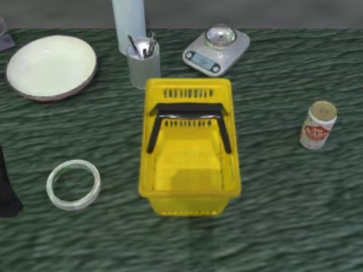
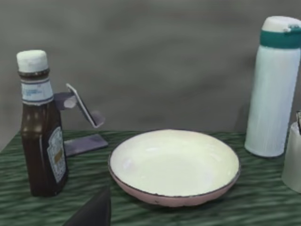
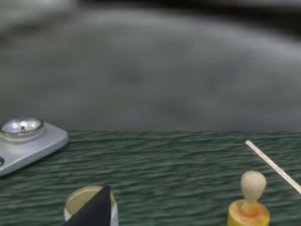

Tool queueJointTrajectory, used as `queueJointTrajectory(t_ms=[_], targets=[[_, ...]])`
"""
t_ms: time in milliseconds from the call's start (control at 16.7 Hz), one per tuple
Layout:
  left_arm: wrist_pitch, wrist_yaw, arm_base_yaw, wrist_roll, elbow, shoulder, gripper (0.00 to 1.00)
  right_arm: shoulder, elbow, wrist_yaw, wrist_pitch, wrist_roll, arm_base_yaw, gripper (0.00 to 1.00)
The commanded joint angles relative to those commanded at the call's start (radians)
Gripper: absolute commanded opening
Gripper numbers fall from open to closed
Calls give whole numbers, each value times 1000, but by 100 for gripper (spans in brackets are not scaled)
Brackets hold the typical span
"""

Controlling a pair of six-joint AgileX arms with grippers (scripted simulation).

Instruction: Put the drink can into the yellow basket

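Note:
The drink can [image 1: 317,124] stands upright at the right of the table, white with a red label and a dull gold top. The yellow basket [image 1: 187,84] sits at the table's middle, its black handles folded across it and nothing inside. The can is well apart from the basket. In the right wrist view the can [image 3: 80,200] is close below, partly behind the dark tip of my right gripper [image 3: 96,212]. My left arm [image 1: 7,192] is parked at the table's left edge, and its gripper [image 2: 94,214] looks toward the plate.
At the back stand a cream plate [image 1: 51,67], a grey utensil cup [image 1: 143,65], a white flask [image 1: 129,22] and a kitchen scale [image 1: 215,50]. A tape ring [image 1: 74,184] lies front left. A sauce bottle [image 2: 42,127] and a yellow knobbed object [image 3: 249,209] show in the wrist views.

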Motion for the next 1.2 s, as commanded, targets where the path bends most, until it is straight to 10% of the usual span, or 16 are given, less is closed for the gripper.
queueJointTrajectory(t_ms=[480,1200], targets=[[0,0,0,0,0,0,100,220,207,-6,-145,-68,31,100],[0,0,0,0,0,0,100,1449,1225,-1,-794,-370,136,100]])
